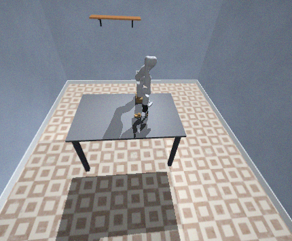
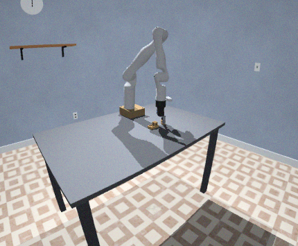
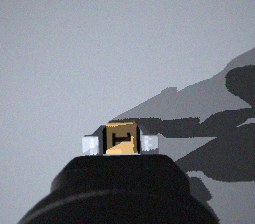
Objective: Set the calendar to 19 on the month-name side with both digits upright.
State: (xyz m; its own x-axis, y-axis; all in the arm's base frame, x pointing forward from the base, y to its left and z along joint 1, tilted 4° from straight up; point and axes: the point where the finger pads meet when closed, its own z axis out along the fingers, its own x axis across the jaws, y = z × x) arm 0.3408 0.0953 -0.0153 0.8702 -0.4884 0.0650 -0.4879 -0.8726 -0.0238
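Observation:
In the wrist view my gripper (image 3: 121,134) is shut on a small tan date cube (image 3: 121,138). The cube sits between the two white fingertips, and the face towards the camera shows a dark mark like a 1 lying on its side. In the top and exterior views the gripper (image 2: 161,118) hangs straight down, low over the table, just right of the small tan calendar tray (image 2: 153,127). The tray also shows in the top view (image 1: 138,115), left of the gripper (image 1: 144,111). The tray's contents and the other cube are too small to make out.
The arm's tan base block (image 2: 132,111) stands at the back of the dark grey table (image 2: 123,149), close behind the tray. The arm casts long shadows across the table top towards the front edge.

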